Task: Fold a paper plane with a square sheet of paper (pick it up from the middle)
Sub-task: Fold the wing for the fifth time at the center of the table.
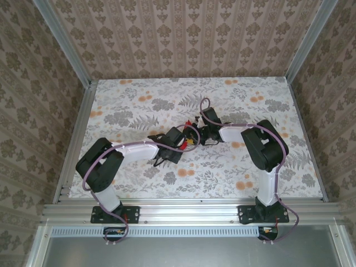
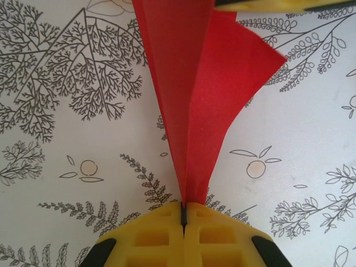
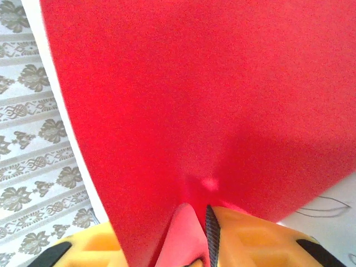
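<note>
My left claw (image 2: 183, 216) is clamped fully shut on the pointed end of the thin, bright red folded sheet of paper (image 2: 189, 100). It holds the sheet clear of the flower-printed tabletop (image 2: 61, 183) near its middle, I judge so one flap hangs free for creasing. My right claw (image 3: 196, 239) straddles the opposite end. The sheet hides one finger there, but the claw is partly open and isn't pinching.

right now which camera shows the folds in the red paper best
Left wrist: the red paper fans up in creased layers from the shut left gripper. Right wrist shows a flat red expanse at the right gripper, no folds readable. Top external shows red slivers between the arms.
</note>
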Robot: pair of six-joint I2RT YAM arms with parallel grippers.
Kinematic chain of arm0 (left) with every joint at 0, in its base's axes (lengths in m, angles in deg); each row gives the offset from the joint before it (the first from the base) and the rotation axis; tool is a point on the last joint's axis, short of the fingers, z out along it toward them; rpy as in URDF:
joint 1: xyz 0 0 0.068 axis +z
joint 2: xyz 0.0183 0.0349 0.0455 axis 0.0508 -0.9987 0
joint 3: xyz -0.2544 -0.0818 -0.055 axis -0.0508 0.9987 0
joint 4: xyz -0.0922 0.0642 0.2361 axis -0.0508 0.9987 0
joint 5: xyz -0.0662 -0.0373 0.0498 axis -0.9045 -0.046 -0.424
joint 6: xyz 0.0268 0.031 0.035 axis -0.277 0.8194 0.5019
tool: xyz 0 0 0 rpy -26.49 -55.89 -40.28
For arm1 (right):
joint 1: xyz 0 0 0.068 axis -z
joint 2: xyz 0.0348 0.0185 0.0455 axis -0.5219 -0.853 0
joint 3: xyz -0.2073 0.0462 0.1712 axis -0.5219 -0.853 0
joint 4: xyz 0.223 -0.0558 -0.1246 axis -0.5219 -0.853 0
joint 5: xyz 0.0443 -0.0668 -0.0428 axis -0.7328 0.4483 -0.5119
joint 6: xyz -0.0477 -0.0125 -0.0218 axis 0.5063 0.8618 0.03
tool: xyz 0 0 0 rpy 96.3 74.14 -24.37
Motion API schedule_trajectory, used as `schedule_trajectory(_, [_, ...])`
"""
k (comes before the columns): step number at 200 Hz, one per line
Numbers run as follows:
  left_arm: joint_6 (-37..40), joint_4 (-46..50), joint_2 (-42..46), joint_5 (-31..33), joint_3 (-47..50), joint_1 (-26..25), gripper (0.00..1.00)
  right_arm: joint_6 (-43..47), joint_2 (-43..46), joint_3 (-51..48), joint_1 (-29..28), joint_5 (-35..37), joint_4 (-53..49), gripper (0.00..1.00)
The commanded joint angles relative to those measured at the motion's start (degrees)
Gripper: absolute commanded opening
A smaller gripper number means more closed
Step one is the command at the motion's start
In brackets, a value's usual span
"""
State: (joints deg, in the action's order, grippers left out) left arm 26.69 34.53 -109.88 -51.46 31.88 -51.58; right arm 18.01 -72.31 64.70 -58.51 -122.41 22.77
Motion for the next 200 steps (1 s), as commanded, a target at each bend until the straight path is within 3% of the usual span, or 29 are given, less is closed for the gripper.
schedule_trajectory(1, [-1.35,0.98,-0.58,1.66,0.95,0.33,0.0,2.46,2.0,1.71,-0.55,1.82,-6.0,0.35])
schedule_trajectory(51, [-0.57,0.84,-0.32,1.85,1.04,0.31,0.0,5.01,3.32,3.43,-0.55,3.4,-9.45,0.42])
schedule_trajectory(105, [-1.3,0.41,-0.31,2.06,0.97,0.38,0.0,0.94,1.38,2.76,-1.12,-0.54,-4.72,0.28])
schedule_trajectory(200, [-2.84,-0.21,-0.39,2.27,0.99,0.39,0.0,-0.59,-2.63,3.83,-1.78,-1.62,-3.87,0.26])
